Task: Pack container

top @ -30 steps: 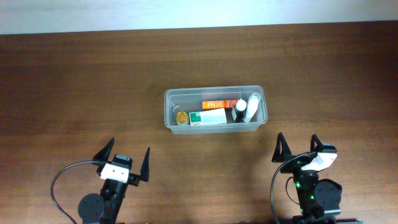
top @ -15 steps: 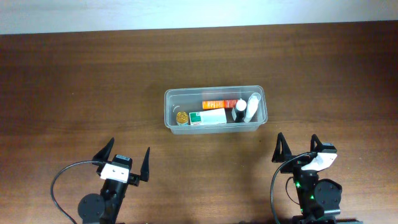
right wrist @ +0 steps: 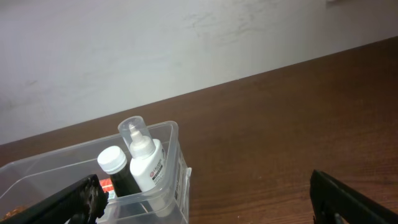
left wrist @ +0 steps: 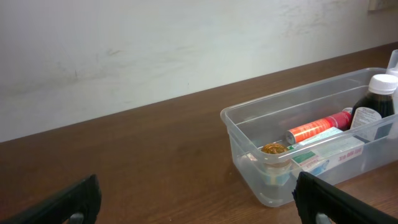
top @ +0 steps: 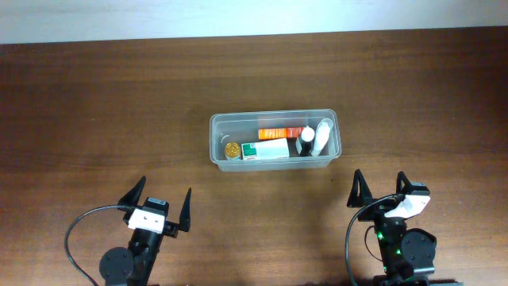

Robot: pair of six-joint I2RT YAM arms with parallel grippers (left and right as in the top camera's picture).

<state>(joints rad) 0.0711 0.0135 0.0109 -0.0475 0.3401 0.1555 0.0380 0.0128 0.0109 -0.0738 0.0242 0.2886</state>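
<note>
The container [top: 216, 137] is a clear plastic tub at the table's middle. It holds a gold-capped jar [top: 231, 149], a white and green box [top: 265, 149], an orange tube [top: 279, 133], a dark bottle [top: 305, 141] and a white bottle [top: 323, 136]. My left gripper [top: 163, 199] is open and empty, near the front edge, left of the tub. My right gripper [top: 382, 189] is open and empty, front right of the tub. The tub also shows in the left wrist view [left wrist: 245, 127] and in the right wrist view [right wrist: 174, 186].
The table [top: 95, 103] is dark brown wood. A pale wall [left wrist: 155, 37] runs along its far edge. Black cables [top: 75, 234] loop beside each arm base.
</note>
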